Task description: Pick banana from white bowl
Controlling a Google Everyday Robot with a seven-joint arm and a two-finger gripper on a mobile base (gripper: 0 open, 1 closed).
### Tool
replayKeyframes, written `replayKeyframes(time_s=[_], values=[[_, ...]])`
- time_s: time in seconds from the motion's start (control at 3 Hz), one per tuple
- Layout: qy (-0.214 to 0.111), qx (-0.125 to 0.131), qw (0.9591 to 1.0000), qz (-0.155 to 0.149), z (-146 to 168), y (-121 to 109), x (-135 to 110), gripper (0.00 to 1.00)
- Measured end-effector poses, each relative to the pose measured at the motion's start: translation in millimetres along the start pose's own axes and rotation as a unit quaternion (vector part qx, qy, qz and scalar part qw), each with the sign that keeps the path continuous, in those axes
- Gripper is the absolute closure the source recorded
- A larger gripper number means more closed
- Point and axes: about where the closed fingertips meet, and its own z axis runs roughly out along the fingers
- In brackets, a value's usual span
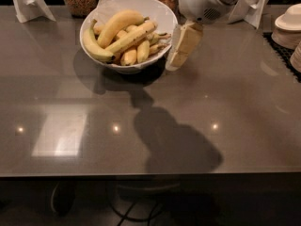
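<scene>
The banana [130, 36] lies in the white bowl [160, 9], at 9 o'clock from the hand [176, 59], its long axis running 8 to 2 o'clock; the hand is open

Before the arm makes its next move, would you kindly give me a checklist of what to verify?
1. Target in view: ok. The long, slim, speckled yellow banana lies exposed near the top of the pile in the large, glossy white bowl.
2. The robot's pale hand above the target: not ok. It hangs just outside the bowl's right rim.
3. Room around the target: not ok. The thick, curved yellow banana lies right against it.
4. Bowl steady: ok. It sits upright on the grey tabletop.
5. Way from hand to bowl: ok. Nothing stands between them.
</scene>
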Motion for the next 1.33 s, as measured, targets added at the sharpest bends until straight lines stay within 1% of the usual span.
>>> replayKeyframes(time_s=[0.33, 0.67, 1.0, 1.33], values=[[0.000, 0.000, 1.0000, 0.000, 0, 0, 0, 0.00], [0.005, -0.001, 0.9986, -0.052, 10, -17, 4, 0.00], [0.009, -0.008, 0.9934, -0.114, 27, -41, 10, 0.00], [0.007, -0.013, 0.9884, -0.151, 48, -61, 19, 0.19]])
